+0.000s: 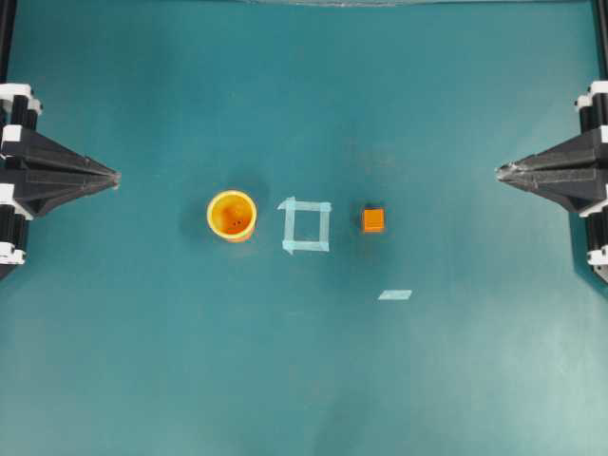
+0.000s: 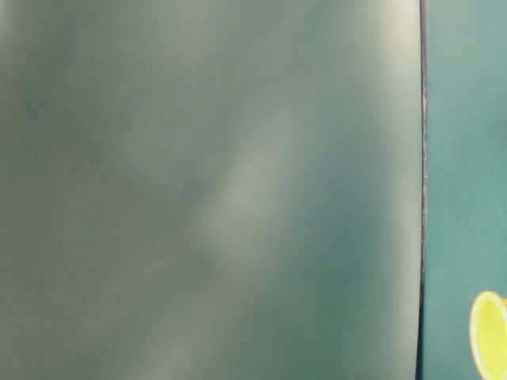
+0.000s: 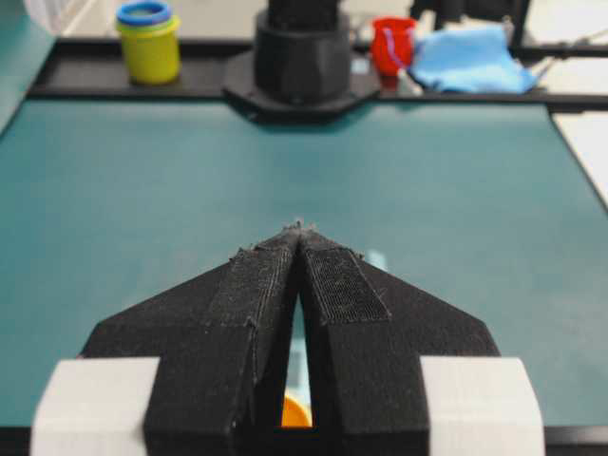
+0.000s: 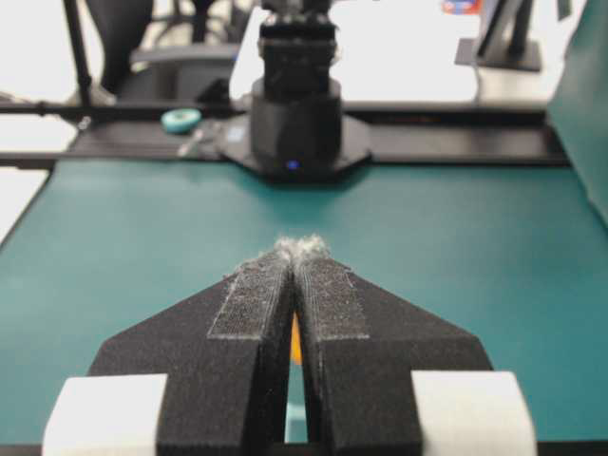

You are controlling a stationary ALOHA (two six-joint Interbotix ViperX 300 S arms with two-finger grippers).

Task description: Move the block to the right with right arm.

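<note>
Right claw [image 4: 296, 249] clenched and empty, block [image 1: 373, 219] well apart toward table centre, left claw [image 1: 114, 178] clenched.

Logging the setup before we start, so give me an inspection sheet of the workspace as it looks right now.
Surface: teal table, bare apart from the items below.
Job's things: small orange block, right of a tape square.
Clutter: orange cup left of the square; loose tape strip.
Grippers: left gripper and right gripper shut, empty, at opposite table edges.
Cables: nothing seen.
Surroundings: yellow jar, red cup, blue cloth beyond the table.
</note>
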